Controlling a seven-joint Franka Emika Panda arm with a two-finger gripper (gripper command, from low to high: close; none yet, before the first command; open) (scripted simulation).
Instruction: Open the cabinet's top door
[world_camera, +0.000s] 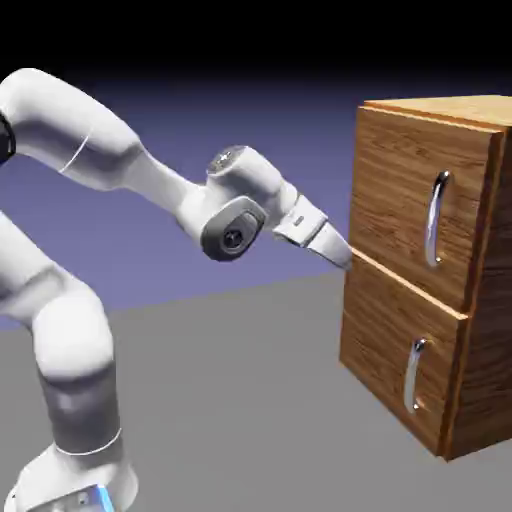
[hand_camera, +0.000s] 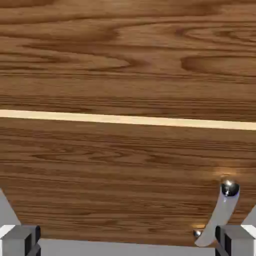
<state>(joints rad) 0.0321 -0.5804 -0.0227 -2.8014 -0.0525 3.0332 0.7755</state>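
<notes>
1. Top door (world_camera: 400, 180), upper brown wood-grain panel: at the exterior view's right, above the lower panel; closed. Remaining entries run left to right.
2. Arm (world_camera: 85, 125), white, jointed: reaches toward the cabinet.
3. Gripper (world_camera: 345, 258), white, two grey fingertips: jaws wide apart, nothing between them; by the near edge of the cabinet front, level with the seam. Contact cannot be told. Step in hand, as judged: the approach, handle not gripped. Next move: raise and shift the open jaws toward the upper handle, line up around its bar, then close and pull.
4. Lower handle (world_camera: 412, 377), curved silver bar: on the lower panel (world_camera: 390, 335); not the target.
5. Upper handle (world_camera: 434, 222), curved silver bar: on the top door; the target.
6. Cabinet (world_camera: 492, 350), boxy, brown wood-grain: both compartments closed, contents hidden.
</notes>
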